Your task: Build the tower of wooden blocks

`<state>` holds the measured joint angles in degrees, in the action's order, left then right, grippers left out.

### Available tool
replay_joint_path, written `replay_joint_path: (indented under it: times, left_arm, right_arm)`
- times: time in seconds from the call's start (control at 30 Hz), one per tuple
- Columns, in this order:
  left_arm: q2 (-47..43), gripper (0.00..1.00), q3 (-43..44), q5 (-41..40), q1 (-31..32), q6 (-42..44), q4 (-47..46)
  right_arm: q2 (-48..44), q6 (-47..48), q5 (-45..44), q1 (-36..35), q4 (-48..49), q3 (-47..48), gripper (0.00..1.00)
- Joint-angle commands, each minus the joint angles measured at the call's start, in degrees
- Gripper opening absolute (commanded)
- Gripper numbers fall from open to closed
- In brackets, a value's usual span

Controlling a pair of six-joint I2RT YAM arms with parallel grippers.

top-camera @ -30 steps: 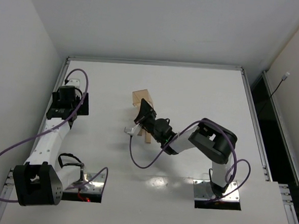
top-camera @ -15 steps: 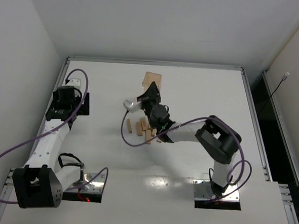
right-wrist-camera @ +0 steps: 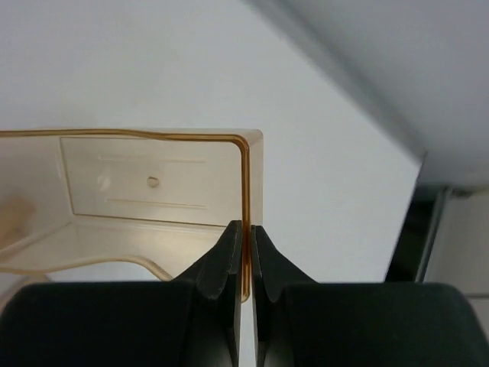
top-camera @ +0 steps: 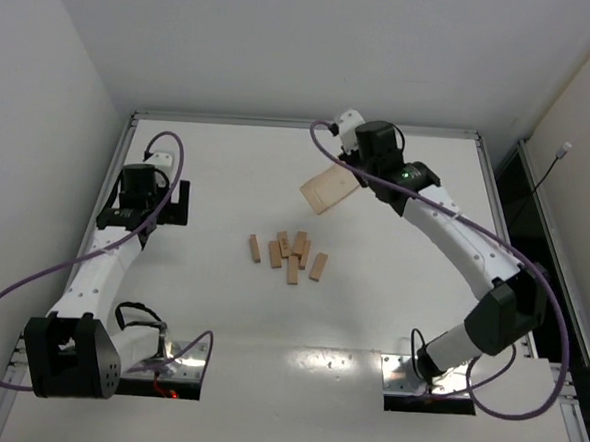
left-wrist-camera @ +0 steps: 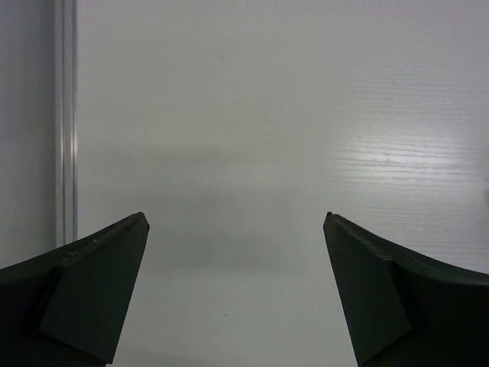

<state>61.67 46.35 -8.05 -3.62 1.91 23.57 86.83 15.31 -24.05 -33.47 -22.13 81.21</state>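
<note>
R gripper [right-wrist-camera: 246, 231]: jaws nearly closed, pinched on the thin side wall of the translucent orange-tan plastic tray [right-wrist-camera: 153, 180], near its corner. Wrist cam looks into the tray's open side; the part in view holds nothing, and a faint tan blur at its left edge is unclear. In the top view the tray [top-camera: 329, 190] hangs tilted in the air over the far-centre part of the white table [top-camera: 401, 288], with the R arm stretched far out toward the back edge.

Small light tan wooden blocks [top-camera: 292, 269]: loose on the table at mid-centre, nearer than the tray and a bit to its left, well apart from it. They lie flat in one layer, none stacked. Approx 6-7 pcs, exact count unclear. Most run roughly parallel, long axis near-to-far. The middle ones sit close or touching; the leftmost one [top-camera: 255, 248] sits slightly apart.

L gripper [left-wrist-camera: 237, 220]: jaws wide apart, holding nothing, bare table under it. A grey metal edge rail [left-wrist-camera: 65, 115] shows at the left of the wrist view. In the top view the L arm sits at far left, well apart from the blocks.
</note>
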Motion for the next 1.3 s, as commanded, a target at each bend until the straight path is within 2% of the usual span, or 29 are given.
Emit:
replay_joint_path:
  times: [0.0, 0.13, 0.47, 0.57, 0.67, 0.83, 0.9, 1.13, 1.2, 1.27]
  left_arm:
    - [2.5, 1.0, 4.5, 3.1, 1.0, -2.3, -1.7]
    - [3.5, 1.0, 5.2, 6.3, 1.0, -3.0, -3.4]
    - [7.1, 1.0, 7.2, 7.9, 1.5, -3.0, -3.6]
    - [8.4, 1.0, 8.3, 7.9, 1.5, -3.0, -3.6]
    - [8.9, 1.0, 8.9, 7.2, 1.5, -3.0, -3.1]
    - [9.4, 1.0, 8.9, 6.6, 1.5, -3.0, -3.1]
    - [10.0, 1.0, 8.9, 6.6, 1.5, -3.0, -3.1]
    - [11.9, 1.0, 9.5, 7.8, 1.5, -4.2, -3.1]
    - [12.4, 1.0, 9.5, 7.8, 1.5, -4.2, -2.6]
    - [12.4, 1.0, 10.0, 8.3, 1.5, -4.7, -2.6]
  right_arm:
    - [2.6, -13.4, 10.4, 7.0, -14.9, -0.3, 0.0]
    - [7.1, -19.3, 16.8, 20.3, -16.1, 3.9, 0.0]
    - [21.3, -32.2, 23.9, 40.0, -12.8, 14.4, 0.0]
    - [26.5, -32.2, 26.5, 43.4, -11.3, 18.1, 0.0]
    - [30.7, -33.1, 24.2, 46.4, -10.6, 22.1, 0.0]
    - [33.7, -43.5, 13.1, 50.0, -11.3, 24.1, 0.0]
    - [33.1, -49.5, 8.0, 50.7, -12.6, 22.0, 0.0]
    - [32.9, -60.4, 3.9, 51.2, -13.1, 21.2, 0.0]
    - [34.2, -61.7, 3.3, 51.2, -13.1, 22.1, 0.01]
    - [35.1, -64.6, 2.8, 51.2, -13.9, 23.7, 0.07]
